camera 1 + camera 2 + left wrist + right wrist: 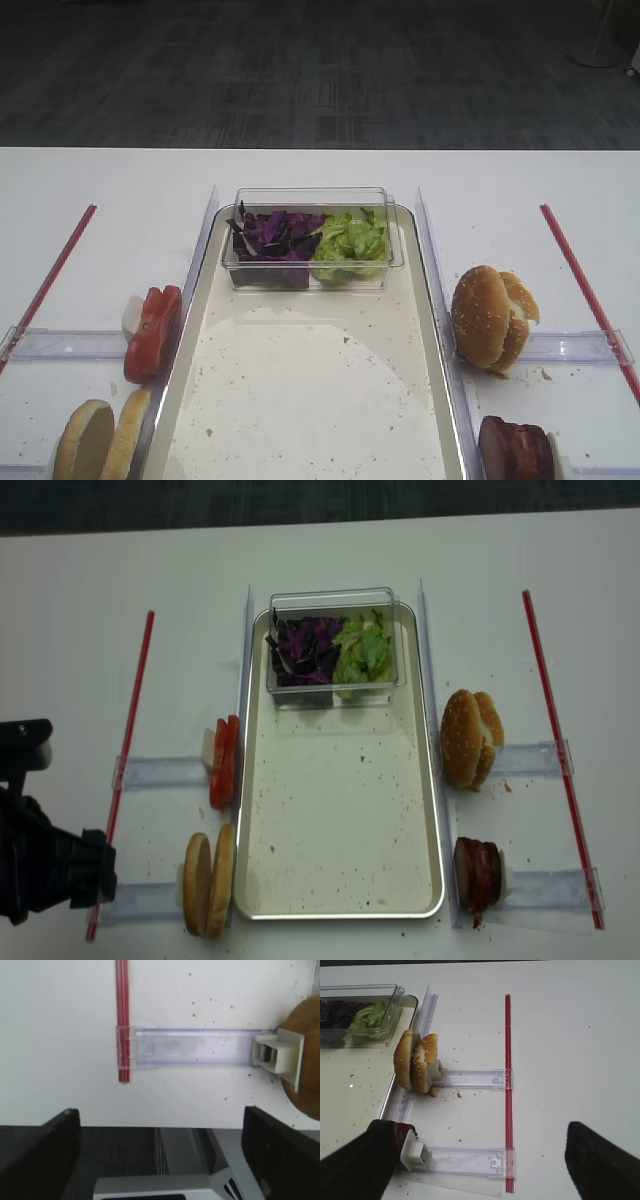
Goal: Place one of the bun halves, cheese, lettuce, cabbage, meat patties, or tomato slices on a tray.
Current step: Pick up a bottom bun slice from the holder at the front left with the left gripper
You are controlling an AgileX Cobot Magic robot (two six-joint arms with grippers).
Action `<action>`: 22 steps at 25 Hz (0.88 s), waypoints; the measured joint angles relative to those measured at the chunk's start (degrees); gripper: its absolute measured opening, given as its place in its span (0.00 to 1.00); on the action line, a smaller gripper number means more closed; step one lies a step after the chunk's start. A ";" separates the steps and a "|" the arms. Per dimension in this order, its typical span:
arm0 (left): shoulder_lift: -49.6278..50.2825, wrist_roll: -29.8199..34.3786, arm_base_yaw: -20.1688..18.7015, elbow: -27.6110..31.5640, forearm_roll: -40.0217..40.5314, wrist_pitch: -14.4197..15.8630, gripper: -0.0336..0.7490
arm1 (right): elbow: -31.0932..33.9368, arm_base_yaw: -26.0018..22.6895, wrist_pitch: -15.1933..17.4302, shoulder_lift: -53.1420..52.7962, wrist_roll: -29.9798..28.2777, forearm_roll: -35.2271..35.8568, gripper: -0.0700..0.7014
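The left gripper (160, 1155) hung over the counter's (80, 590) near left edge, its two dark fingers (37, 1155) spread wide and released, grasping nothing; between them lay a red strip (122, 1020) and a clear rail (190, 1047) ending in a white block (280, 1055). To the right, the tomato slices (223, 762) stood on edge beside the tray's left rim, with the bun halves (208, 880) on edge nearer the front. The tray (340, 830) sat at centre, its speckled floor bare except for a clear box (335, 640) at the far end, which held the cabbage (305, 648) on the left and the lettuce (365, 650) on the right. Right of the tray stood the sesame buns (470, 738), with the meat patties (478, 872) nearer the front. The right gripper (480, 1160) hovered clear of the patties, its fingers (602, 1160) parted wide and holding nothing.
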 joint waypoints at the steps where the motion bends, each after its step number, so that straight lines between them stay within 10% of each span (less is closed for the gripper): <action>1: 0.50 -0.31 0.00 -0.44 0.09 -0.28 0.81 | 0.00 0.00 0.00 0.00 0.00 0.00 0.99; 12: 3.51 -3.97 -1.79 -4.00 0.22 -1.19 0.81 | 0.00 0.00 0.00 0.00 0.00 0.00 0.99; 22: 3.51 -23.46 -26.23 -4.27 0.93 -4.06 0.80 | 0.00 0.00 0.00 0.00 0.00 0.00 0.99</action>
